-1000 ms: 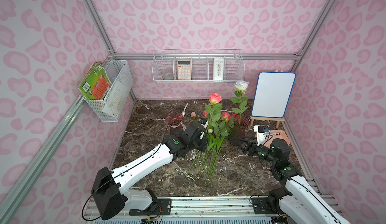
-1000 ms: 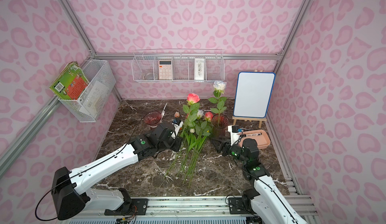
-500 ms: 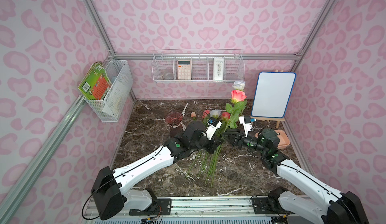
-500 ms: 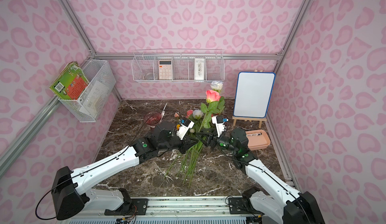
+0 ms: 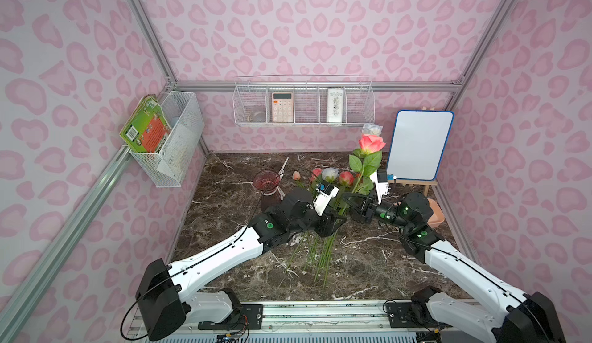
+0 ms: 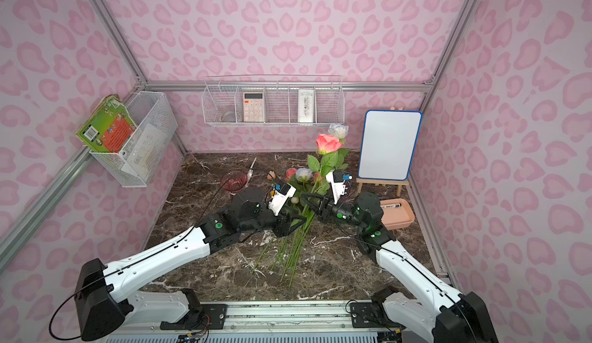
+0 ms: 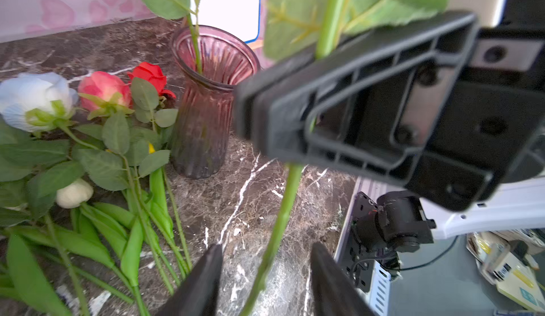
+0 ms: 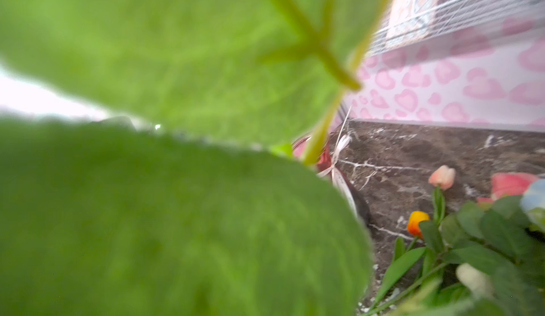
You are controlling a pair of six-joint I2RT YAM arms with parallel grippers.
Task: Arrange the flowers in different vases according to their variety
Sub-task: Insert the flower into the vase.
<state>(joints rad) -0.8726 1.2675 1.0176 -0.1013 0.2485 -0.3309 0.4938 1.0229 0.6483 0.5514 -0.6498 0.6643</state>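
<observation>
A pink rose stands upright above the table. My right gripper is shut on its green stem below the broad leaves, which fill most of the right wrist view. My left gripper is open lower down, and the stem runs free between its fingers. One ribbed purple vase holds a white rose. The other vase, with a white ribbon, stands empty at the left. Several loose flowers, roses and tulips, lie on the marble between the two vases.
A whiteboard on an easel stands at the back right, and a pink tray with a marker lies in front of it. A wire shelf hangs on the back wall, a wire basket on the left wall.
The pink rose has travelled right, from the left arm to the right. My right gripper has shut on its stem and my left gripper has opened and let it go.
</observation>
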